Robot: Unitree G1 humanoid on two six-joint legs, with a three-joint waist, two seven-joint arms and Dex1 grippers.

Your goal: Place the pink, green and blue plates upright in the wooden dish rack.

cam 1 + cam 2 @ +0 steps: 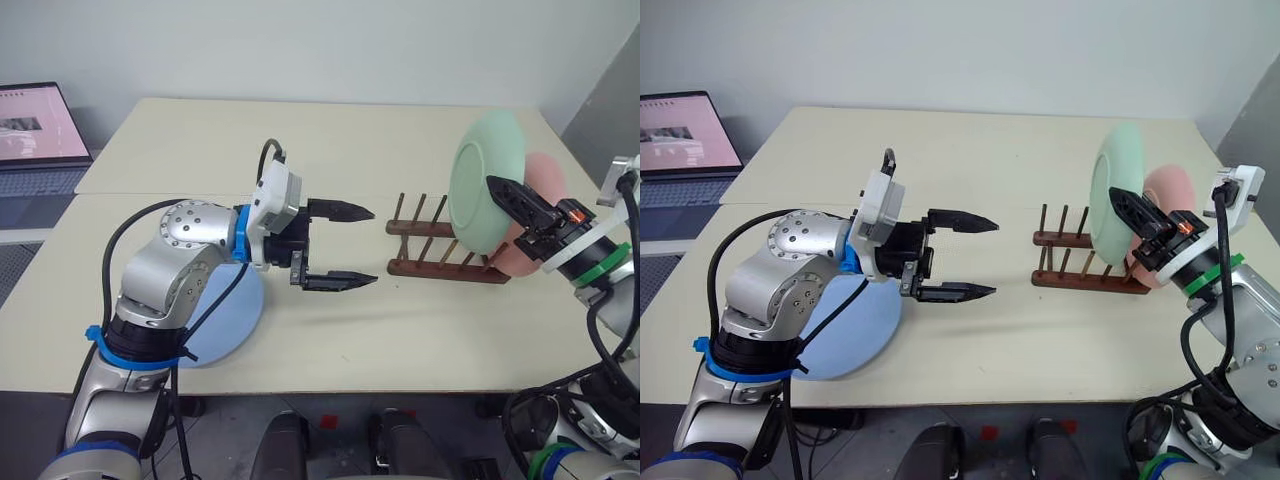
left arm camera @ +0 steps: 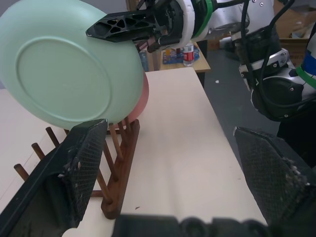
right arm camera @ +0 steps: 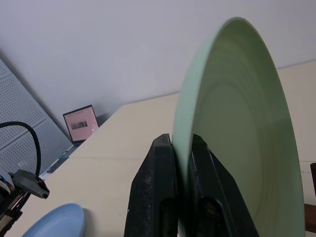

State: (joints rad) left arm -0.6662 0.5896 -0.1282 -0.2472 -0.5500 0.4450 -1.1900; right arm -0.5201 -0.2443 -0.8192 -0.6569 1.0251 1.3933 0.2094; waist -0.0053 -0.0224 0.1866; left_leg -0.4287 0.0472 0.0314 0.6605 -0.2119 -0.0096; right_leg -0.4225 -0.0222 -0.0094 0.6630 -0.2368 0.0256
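A cream table [image 1: 400, 330] carries the wooden dish rack [image 1: 440, 255] toward its right side. The right gripper [image 1: 1130, 212] clamps the rim of the green plate [image 1: 485, 180], held upright over the rack's right end. The blue plate [image 1: 855, 330] lies flat at the near left, under the left arm. The pink plate [image 1: 1170, 195] stands behind the green one. The left gripper [image 1: 345, 245], fingers spread wide and empty, points right toward the rack.

Head stereo pair looks down over table [image 1: 400, 330]; wrist cameras sit close.
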